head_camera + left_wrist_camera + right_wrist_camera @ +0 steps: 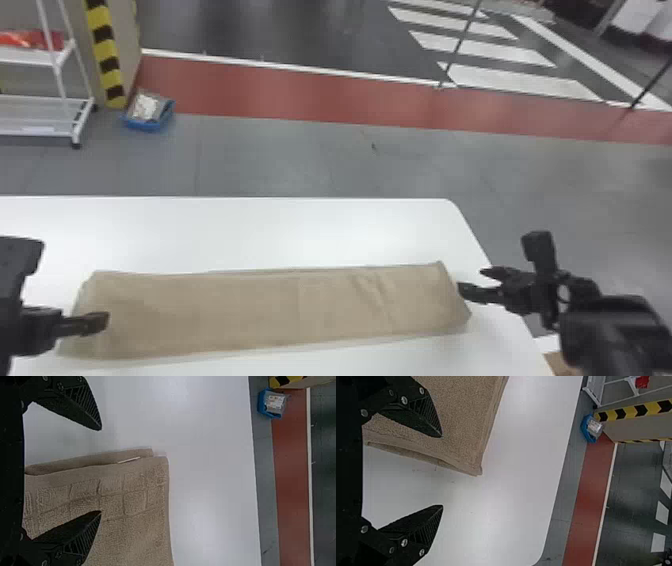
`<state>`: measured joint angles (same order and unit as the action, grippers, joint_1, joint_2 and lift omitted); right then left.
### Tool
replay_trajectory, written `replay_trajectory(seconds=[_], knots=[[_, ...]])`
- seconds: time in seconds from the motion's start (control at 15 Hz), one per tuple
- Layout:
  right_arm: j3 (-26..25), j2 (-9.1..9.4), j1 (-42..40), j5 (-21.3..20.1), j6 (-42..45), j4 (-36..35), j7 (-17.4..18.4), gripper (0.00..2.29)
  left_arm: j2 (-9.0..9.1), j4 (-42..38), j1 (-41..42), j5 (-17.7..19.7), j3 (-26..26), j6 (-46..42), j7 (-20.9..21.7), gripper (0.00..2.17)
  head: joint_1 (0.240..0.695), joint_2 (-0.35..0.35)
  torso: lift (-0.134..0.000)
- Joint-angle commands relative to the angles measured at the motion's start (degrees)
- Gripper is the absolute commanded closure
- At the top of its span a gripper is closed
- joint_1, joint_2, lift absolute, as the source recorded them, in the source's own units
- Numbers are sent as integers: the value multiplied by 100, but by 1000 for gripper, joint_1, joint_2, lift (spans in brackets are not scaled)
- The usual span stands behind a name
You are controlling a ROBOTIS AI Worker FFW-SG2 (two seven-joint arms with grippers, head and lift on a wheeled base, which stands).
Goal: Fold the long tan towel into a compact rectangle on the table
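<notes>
1. Find tan towel (260,310) lying on worktop (280,230), long axis running between left jaws and right jaws.
2. Record both open, left over one short end, right just beside the other.

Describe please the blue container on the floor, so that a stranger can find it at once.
Look past the far edge of the white table to the yellow-and-black striped corner. At its foot, on its right, sits the blue container with pale contents; its colour distinguishes it from the white rack left of the stripes.
</notes>
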<state>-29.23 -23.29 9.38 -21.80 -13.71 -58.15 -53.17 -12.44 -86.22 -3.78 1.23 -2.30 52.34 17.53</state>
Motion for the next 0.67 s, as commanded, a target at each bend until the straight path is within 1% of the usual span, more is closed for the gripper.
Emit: replay_trajectory(seconds=[0.0,0.2,0.27,0.6], knots=[[-13,0,-6,0,21,-3,0,289,5,0,0,0,-7,0,5,154,695,-303,0],[14,9,-24,-35,74,-3,79,289,-4,0,0,0,-16,0,14,167,695,-305,0],[5,9,-32,-35,91,-3,79,289,-4,0,-9,0,-7,0,14,205,695,-307,0],[22,9,-32,-44,127,5,105,289,-4,0,-26,0,-16,-35,23,208,695,-306,0]])
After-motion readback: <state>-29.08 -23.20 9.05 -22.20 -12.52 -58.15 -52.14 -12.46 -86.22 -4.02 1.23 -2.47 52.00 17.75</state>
